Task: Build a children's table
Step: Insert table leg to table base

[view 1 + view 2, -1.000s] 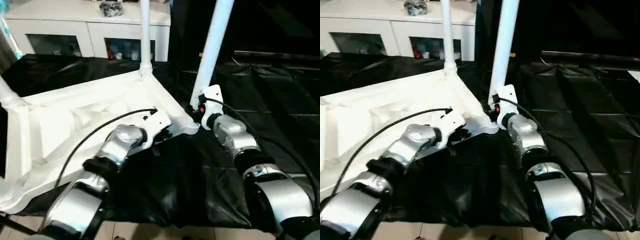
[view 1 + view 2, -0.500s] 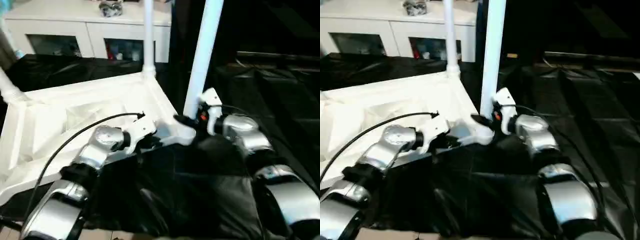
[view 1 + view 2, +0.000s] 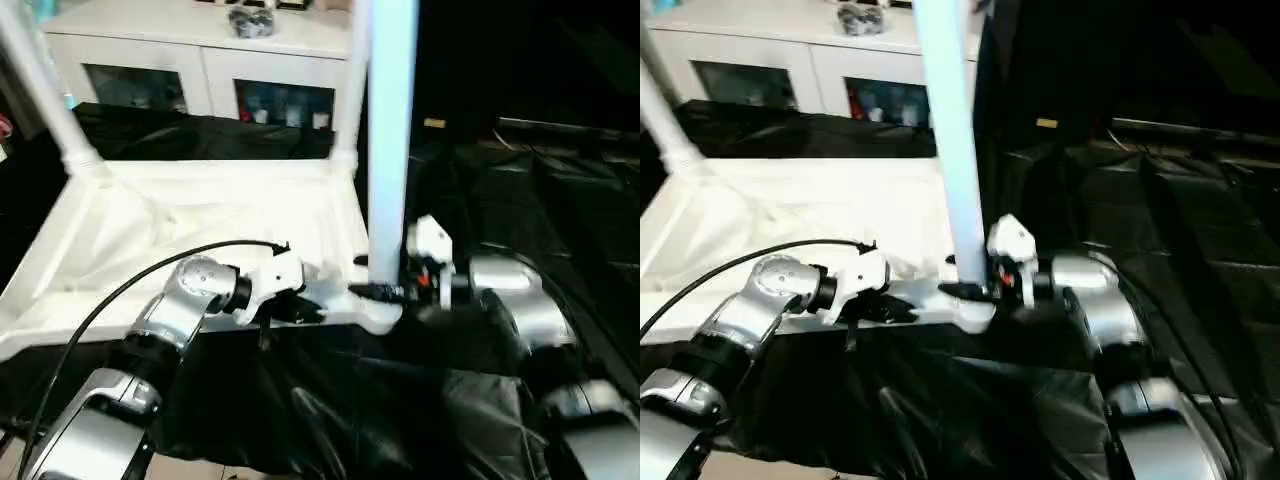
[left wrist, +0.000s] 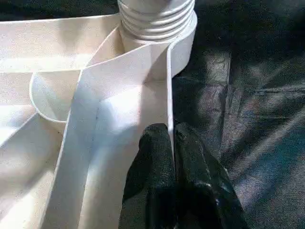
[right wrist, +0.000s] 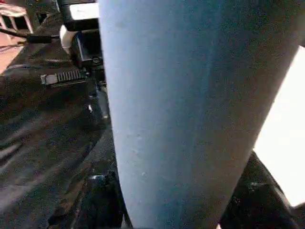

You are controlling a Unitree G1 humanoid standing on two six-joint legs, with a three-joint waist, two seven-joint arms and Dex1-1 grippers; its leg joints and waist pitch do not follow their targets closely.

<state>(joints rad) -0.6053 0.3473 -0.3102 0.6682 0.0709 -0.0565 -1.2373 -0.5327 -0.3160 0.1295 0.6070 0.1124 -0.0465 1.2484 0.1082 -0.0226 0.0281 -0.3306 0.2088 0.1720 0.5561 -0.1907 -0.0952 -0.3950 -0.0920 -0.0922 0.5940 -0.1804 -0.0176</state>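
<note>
The right gripper (image 3: 372, 291) clasps the base of an upright white leg (image 3: 390, 140) at the near corner socket (image 3: 382, 312) of the upturned tabletop (image 3: 200, 240). The left gripper (image 4: 172, 143), fingers pinched tight, grips the tabletop's thin near rim just beside that corner. The table lies upside down on a black-draped counter (image 3: 520, 200), before a white cabinet (image 3: 200, 60).
</note>
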